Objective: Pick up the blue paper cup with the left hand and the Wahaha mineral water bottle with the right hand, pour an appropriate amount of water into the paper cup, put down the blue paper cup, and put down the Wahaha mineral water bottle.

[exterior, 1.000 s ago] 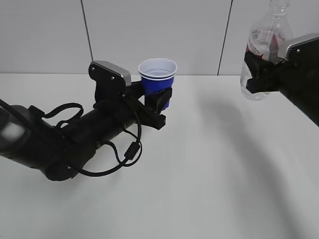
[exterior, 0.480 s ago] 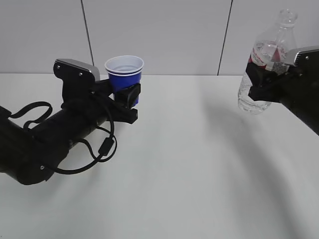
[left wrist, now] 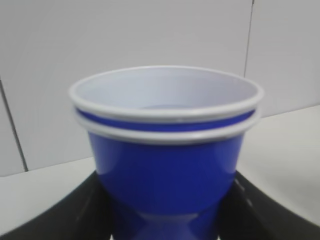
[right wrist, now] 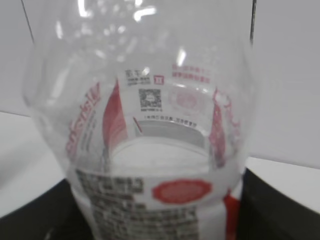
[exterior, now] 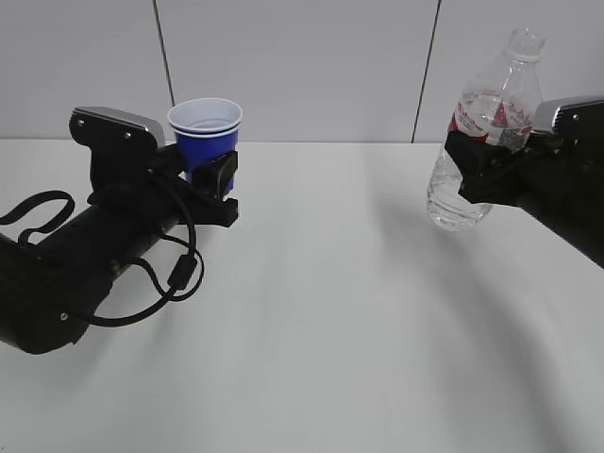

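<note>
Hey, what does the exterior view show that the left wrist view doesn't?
Only the exterior view shows the tall clear ribbed plastic water bottle gripped by the right gripper, both black arms and the white table. Only the left wrist view shows up close the cup's doubled white rim. Both show the small blue paper cup held upright in the left gripper.

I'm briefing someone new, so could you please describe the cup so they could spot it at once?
On the left of the white table, follow the left hand to its fingers. Held upright there is the blue paper cup: small, royal blue, white inside with a doubled white rim, unlike the tall clear Wahaha mineral water bottle opposite.
</note>
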